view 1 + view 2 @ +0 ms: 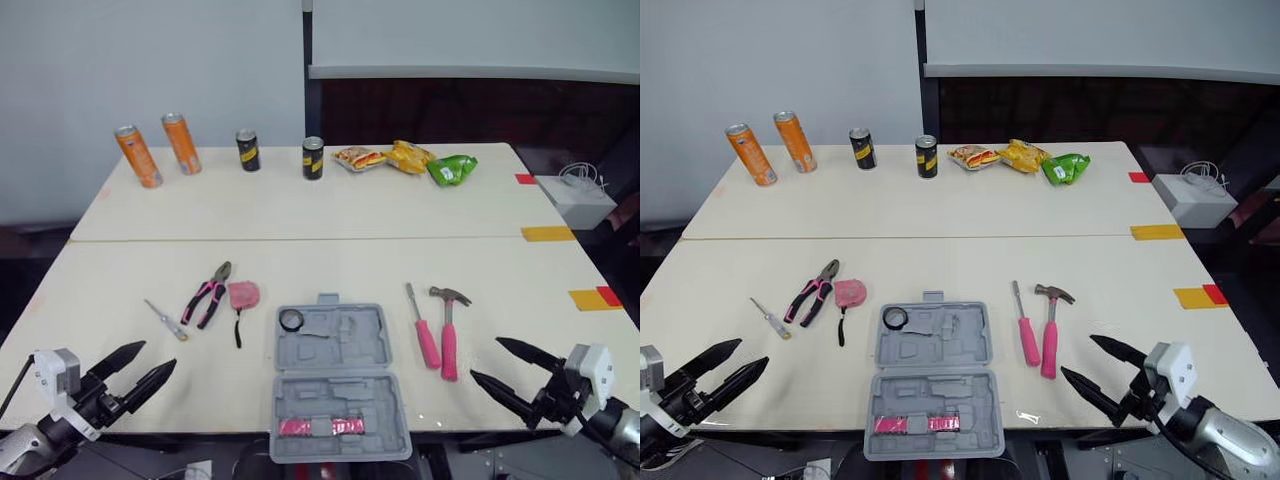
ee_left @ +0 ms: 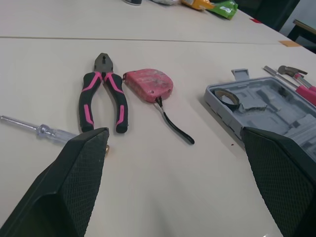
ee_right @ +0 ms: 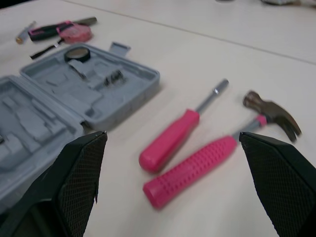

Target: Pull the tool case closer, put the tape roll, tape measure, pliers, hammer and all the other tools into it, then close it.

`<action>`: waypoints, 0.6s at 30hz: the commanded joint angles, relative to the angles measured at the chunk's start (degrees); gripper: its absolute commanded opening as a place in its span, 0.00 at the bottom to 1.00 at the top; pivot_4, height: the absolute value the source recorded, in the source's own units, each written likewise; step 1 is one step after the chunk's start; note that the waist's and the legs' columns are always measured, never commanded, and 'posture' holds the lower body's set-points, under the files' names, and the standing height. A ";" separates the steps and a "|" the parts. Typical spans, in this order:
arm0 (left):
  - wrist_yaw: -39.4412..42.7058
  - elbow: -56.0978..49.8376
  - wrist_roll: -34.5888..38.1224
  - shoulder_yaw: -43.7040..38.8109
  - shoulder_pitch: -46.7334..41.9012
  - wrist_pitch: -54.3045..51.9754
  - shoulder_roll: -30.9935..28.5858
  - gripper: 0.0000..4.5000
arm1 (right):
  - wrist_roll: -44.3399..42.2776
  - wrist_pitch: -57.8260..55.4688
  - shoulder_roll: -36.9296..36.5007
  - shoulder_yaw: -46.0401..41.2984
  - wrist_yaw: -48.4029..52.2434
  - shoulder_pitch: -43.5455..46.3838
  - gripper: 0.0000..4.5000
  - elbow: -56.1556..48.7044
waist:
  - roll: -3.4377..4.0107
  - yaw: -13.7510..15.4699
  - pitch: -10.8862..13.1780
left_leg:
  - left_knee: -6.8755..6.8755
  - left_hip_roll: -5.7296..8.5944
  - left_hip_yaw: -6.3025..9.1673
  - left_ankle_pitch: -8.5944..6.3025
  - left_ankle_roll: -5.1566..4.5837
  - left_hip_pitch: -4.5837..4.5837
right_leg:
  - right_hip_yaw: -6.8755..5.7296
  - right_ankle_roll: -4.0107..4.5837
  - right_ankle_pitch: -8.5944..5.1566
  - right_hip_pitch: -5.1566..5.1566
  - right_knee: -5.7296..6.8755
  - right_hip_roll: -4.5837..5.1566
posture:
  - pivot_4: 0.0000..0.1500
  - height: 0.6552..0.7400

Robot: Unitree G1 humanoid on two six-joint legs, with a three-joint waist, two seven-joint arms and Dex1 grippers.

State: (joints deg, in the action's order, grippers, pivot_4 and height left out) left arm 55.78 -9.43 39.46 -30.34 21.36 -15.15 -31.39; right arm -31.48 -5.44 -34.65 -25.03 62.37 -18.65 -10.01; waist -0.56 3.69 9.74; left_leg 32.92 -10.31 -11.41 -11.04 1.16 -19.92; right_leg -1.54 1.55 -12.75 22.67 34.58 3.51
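With left gripper point(image 1: 158, 355) and right gripper point(image 1: 486, 358) both gaping empty, take the stiff, likely head-heavy hammer point(image 1: 449, 335) by its ribbed pink handle, near the head.

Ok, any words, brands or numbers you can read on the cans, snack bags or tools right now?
Nothing can be read.
Orange cans: print too small to read.
Black cans: yellow label patches, blurred.
Snack bags: print blurred.
Tool case, tape measure: no lettering that I can make out.
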 commanded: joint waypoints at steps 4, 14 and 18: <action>-6.27 -7.74 2.76 0.96 -3.13 -4.75 -0.15 1.00 | -1.94 -4.45 -1.41 4.07 -4.79 8.22 0.99 -8.81 | 0.01 -0.01 0.00 | 0.04 0.00 0.01 0.01 -0.01 0.00 | -0.02 0.05 0.03 -0.01 0.03 0.00 | 1.00 1.00; -20.30 -16.62 1.28 4.65 -5.00 -12.90 0.72 1.00 | -7.70 -13.24 -7.68 9.74 0.06 19.97 0.99 -10.80 | 0.02 -0.17 -0.01 | 0.11 -0.01 0.05 0.00 -0.01 -0.11 | -0.10 0.06 0.03 0.03 0.08 0.00 | 1.00 1.00; -30.53 -20.23 -0.27 7.54 -7.17 -19.69 1.62 1.00 | -8.83 -15.62 -9.18 11.61 1.88 22.13 0.99 -12.17 | 0.03 -0.08 -0.01 | 0.20 -0.01 0.13 0.02 -0.01 -0.12 | -0.16 0.07 0.04 0.02 0.18 0.00 | 1.00 1.00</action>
State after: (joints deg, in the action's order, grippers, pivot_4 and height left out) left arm 29.16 -26.61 39.36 -23.25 15.04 -32.25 -29.81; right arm -38.60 -20.44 -43.09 -13.49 63.36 2.56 -19.58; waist -0.53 3.61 9.74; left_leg 33.14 -10.33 -11.24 -11.02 1.15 -20.06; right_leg -1.74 1.61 -12.71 22.69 34.78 3.51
